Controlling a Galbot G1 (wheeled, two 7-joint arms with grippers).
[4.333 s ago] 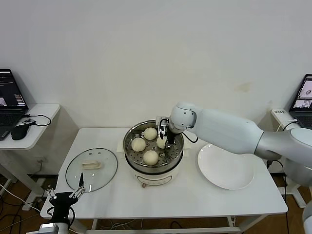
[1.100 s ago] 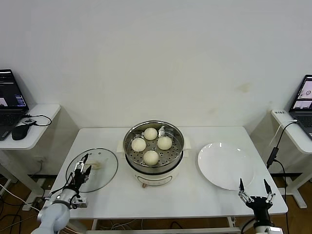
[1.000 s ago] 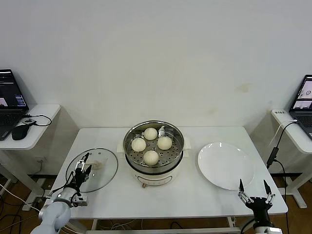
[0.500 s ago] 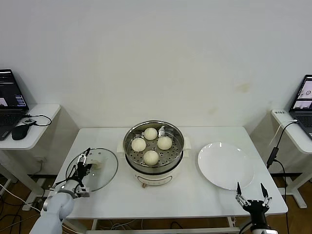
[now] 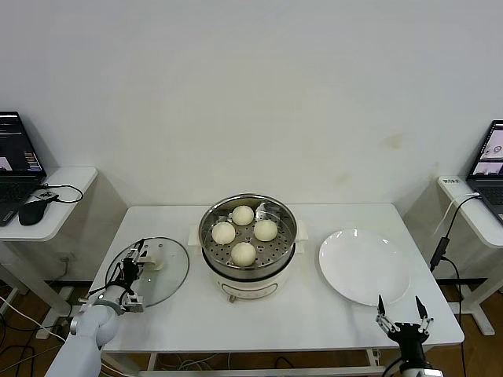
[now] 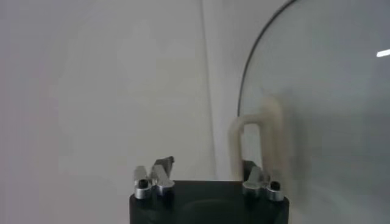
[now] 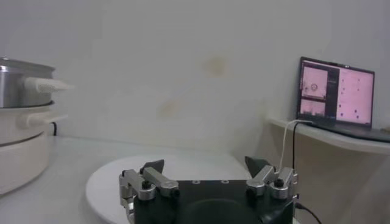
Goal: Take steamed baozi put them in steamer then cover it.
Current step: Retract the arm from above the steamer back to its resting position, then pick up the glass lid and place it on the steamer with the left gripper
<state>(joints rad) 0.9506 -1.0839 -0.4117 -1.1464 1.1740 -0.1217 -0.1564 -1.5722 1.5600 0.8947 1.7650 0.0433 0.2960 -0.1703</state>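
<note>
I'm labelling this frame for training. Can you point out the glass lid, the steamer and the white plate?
glass lid [image 5: 167, 275], head view, bare glass near its right rim.
steamer [image 5: 209, 218], head view, steel rim on its left side.
white plate [image 5: 363, 267], head view, bare middle of the dish.

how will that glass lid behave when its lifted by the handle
Probably stiff and breakable: the glass lid is a wide clear disc with a thin rim. Held only by its small cream handle, off which the left hand sits, it may tilt or swing. The smooth handle could slip.
</note>
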